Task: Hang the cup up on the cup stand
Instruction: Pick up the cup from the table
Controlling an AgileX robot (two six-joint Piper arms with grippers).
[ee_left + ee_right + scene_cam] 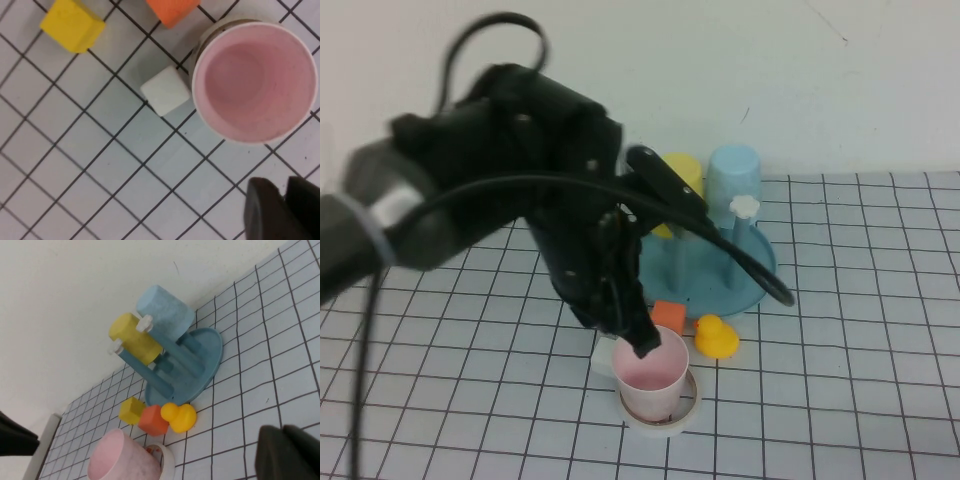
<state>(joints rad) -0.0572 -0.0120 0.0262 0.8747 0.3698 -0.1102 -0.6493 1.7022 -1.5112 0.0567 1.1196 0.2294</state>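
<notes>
Left gripper (642,345) hangs low over the near part of the gridded white table (860,400), with its dark tip at the far-left rim of the pale pink tapered plastic cup (651,377); its fingers are nearly shut, and they are seen only as a dark mass. This cup stands upright, mouth up, inside a flat whitish ring (688,412). Just beside the cup lie a small orange block (668,314), a yellow rubber duck (716,337) and a white cube (165,90), and a yellow cube (73,24) lies near them. Behind them stands the round teal-blue plastic cup stand (750,285) with upright pegs and white flower caps; a yellow cup (683,180) and a light blue cup (733,178) hang inverted on it. Right gripper (287,452) appears only as a dark shape in the right wrist view, and it is fully shut.
</notes>
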